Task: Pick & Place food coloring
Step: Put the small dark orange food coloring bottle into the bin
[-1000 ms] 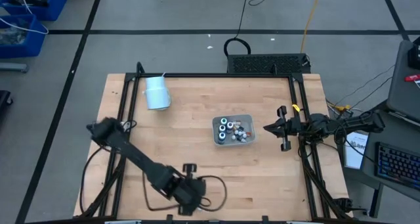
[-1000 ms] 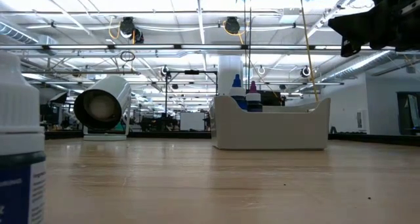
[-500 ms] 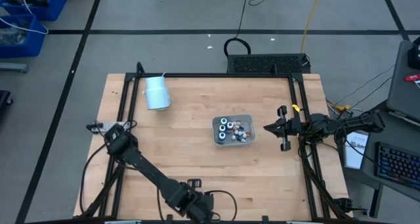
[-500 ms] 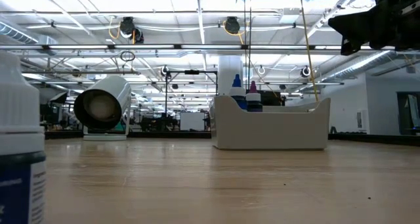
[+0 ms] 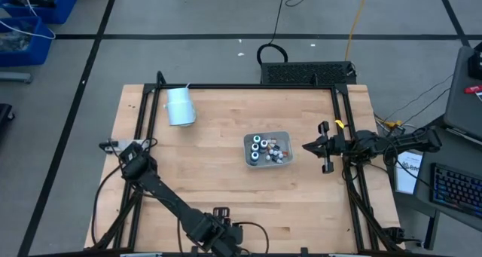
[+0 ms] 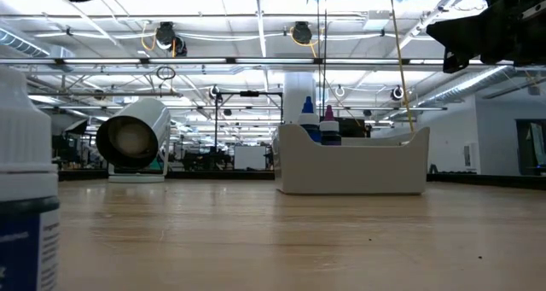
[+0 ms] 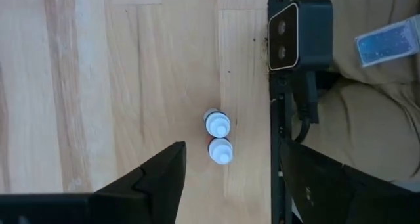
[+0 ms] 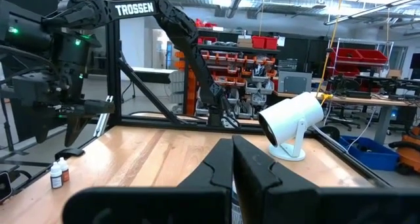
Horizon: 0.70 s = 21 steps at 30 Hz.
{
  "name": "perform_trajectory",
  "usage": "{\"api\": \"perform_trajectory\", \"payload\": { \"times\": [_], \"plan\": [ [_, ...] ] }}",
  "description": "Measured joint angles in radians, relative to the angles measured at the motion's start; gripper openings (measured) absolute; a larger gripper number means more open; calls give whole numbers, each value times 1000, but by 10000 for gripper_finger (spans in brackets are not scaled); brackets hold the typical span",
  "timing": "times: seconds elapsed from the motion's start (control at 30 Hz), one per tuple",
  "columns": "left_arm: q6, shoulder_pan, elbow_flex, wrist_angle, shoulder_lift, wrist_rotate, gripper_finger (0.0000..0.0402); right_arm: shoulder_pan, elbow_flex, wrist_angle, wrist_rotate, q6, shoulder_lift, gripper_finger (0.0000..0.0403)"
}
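L gripper [image 7: 226, 184] is standing wide, holding nothing, hovering above two white-capped food coloring bottles [image 7: 218, 138] sitting upright, touching or nearly so, between its fingers [image 7: 161, 178] and just beside the table's near edge rail [image 7: 275, 152]. Rest of the food coloring is sitting in the grey tray [image 5: 267, 149], well apart, mid-table. R gripper [image 8: 233, 168] is pressed closed, empty, parked at the right side.

Risks, as I judge: a finger clipping a cap on the way up or back down is tipping one bottle into its neighbour. Both are standing so near the edge that a roll is likely taking them off the table.
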Motion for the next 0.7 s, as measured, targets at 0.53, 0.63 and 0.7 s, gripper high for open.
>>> {"api": "perform_trajectory", "payload": {
  "times": [0.53, 0.63, 0.7],
  "plan": [
    [18, -3, -3, 14, 78, 63, 224, 0, 0, -1, 1, 7, 3, 0],
    [22, -4, -7, 21, 90, 67, 217, 0, 0, 0, 0, 7, 3, 0],
    [34, -4, -22, 25, 94, 69, 212, 0, 0, 0, 1, 6, 3, 0]
  ]
}}
